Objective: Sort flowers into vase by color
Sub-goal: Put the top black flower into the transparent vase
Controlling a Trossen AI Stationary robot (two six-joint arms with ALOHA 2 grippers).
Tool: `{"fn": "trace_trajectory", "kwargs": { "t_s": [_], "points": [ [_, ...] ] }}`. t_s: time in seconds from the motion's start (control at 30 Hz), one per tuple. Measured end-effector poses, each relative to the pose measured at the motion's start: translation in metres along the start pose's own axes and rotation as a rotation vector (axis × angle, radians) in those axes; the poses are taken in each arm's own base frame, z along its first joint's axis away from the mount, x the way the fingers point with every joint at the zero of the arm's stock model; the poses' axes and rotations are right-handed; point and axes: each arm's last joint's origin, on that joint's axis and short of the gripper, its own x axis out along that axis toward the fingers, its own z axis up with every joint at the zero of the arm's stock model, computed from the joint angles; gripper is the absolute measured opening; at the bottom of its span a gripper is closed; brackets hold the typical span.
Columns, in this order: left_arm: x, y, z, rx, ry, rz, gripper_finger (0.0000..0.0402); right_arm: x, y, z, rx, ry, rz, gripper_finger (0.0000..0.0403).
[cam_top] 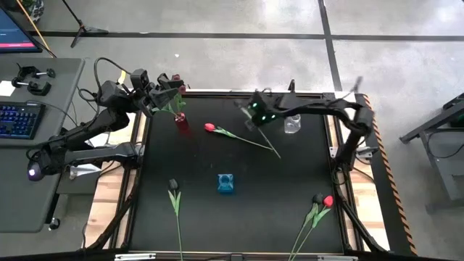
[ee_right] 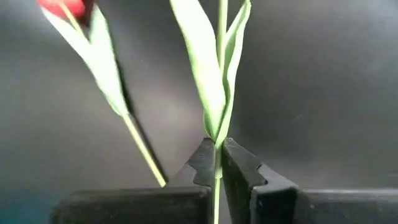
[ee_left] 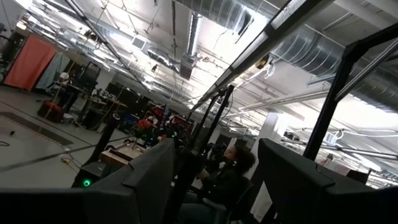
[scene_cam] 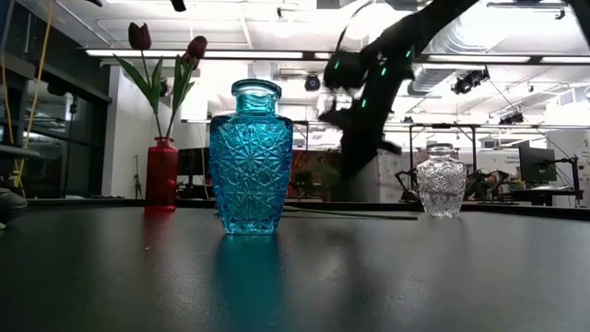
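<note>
Flower stem (ee_right: 216,134) is clamped tight in my right pincer (ee_right: 219,158), near the table's (cam_top: 290,203) far edge.

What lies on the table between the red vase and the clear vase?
In the high view, a red tulip lies between red vase and clear vase.

Bright overhead lights, glare — blurred wrist close-up

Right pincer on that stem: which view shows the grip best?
The right wrist view: the right pincer is shut on a thin green stem that runs up between its fingers. The high view shows the pincer above the mat, grip too small to judge. The low view gives a dark silhouette; the left wrist view shows only the room.
</note>
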Motion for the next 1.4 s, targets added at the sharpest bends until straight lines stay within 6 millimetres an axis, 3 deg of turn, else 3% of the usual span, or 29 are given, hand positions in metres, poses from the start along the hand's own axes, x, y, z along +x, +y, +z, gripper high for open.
{"fn": "trace_trajectory", "kwargs": {
  "t_s": [0.13,0.27,0.37,0.47,0.67,0.97,1.13,1.4],
  "points": [
    [0.0,0.0,0.0,0.009,0.0,0.0,0.022,-0.057,-0.01,0.01,0.004,-0.17,0.003,0.0002],
    [0.0,0.001,-0.001,0.04,0.013,0.01,0.022,-0.125,-0.025,0.013,0.013,-0.457,-0.038,0.0002],
    [0.0,0.002,-0.003,0.042,0.028,0.024,0.022,-0.16,-0.041,-0.001,0.046,-0.638,-0.043,0.0001],
    [0.0,0.003,-0.003,0.04,0.031,0.029,0.022,-0.18,-0.057,-0.025,0.101,-0.79,-0.039,0.0001],
    [0.0,0.003,-0.003,0.052,0.025,0.036,0.022,-0.181,-0.08,-0.071,0.19,-1.068,-0.014,0.0],
    [0.0,0.004,-0.002,0.102,-0.007,0.08,0.022,-0.204,-0.093,-0.1,0.152,-1.199,-0.166,0.0],
    [0.0,0.005,-0.002,0.127,-0.005,0.081,0.022,-0.203,-0.097,-0.107,0.157,-1.149,-0.217,0.0],
    [0.004,0.01,-0.006,0.118,0.013,0.094,0.022,-0.185,-0.093,-0.095,0.131,-1.087,-0.22,0.0]
  ]
}}
